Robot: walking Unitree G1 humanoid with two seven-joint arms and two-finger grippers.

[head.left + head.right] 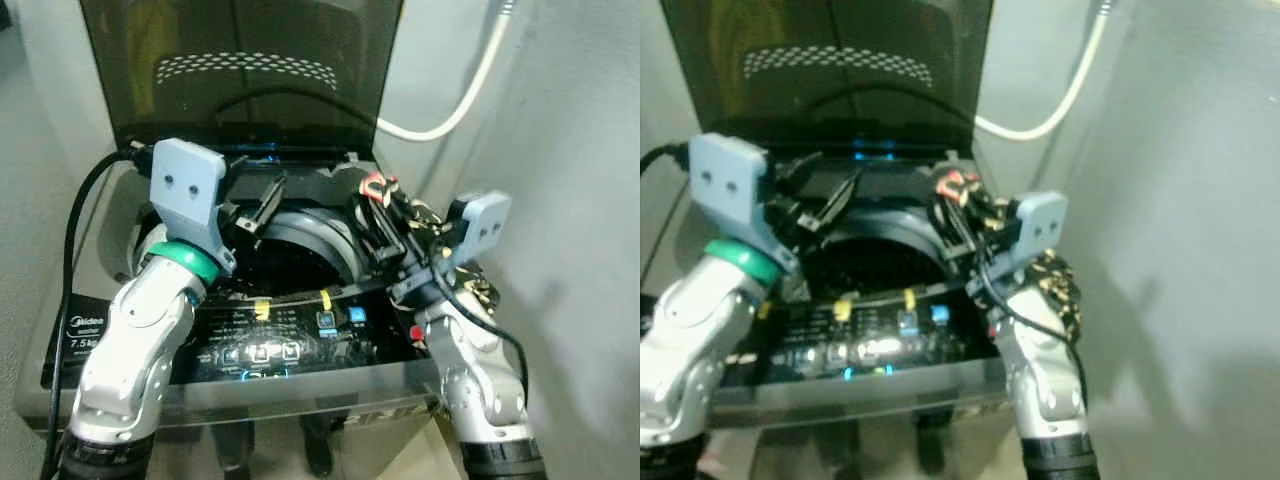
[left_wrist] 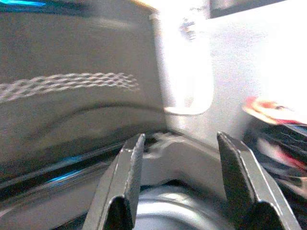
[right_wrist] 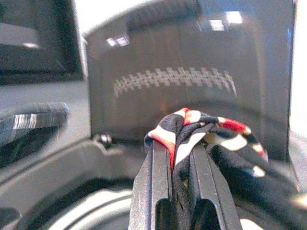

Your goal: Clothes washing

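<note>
Loading the washer, cloth not yet in.
My right gripper pinches a patterned cloth above the open drum; my left gripper hovers, fingers apart.

grey wall, white hose

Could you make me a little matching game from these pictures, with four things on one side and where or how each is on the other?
Things:
1. left gripper
2. right gripper
3. washer lid
4. white hose

States:
A. raised upright behind the tub
B. open, holding nothing, over the tub
C. running down the wall beside the machine
D. clamped on a black, red and white patterned cloth

Pairs: 1-B, 2-D, 3-A, 4-C
</note>
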